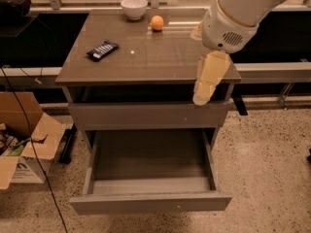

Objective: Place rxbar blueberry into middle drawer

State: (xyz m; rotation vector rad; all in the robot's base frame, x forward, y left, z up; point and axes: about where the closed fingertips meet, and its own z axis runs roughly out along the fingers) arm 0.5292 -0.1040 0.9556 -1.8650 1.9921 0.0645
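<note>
The rxbar blueberry [102, 50], a dark flat bar with white lettering, lies on the left part of the cabinet top [146, 64]. The middle drawer [150, 203] stands pulled out, its inside bare. My gripper [203, 92] hangs from the white arm [243, 11] over the right front corner of the cabinet top. It points down well above the cabinet top, far to the right of the bar and above the open drawer's right side. Nothing shows in it.
A white bowl [134, 8] and an orange ball [156, 23] sit at the back of the top. The closed drawer front [148, 115] is above the open one. A cardboard box [24, 140] and a black cable [29, 144] are on the floor at left.
</note>
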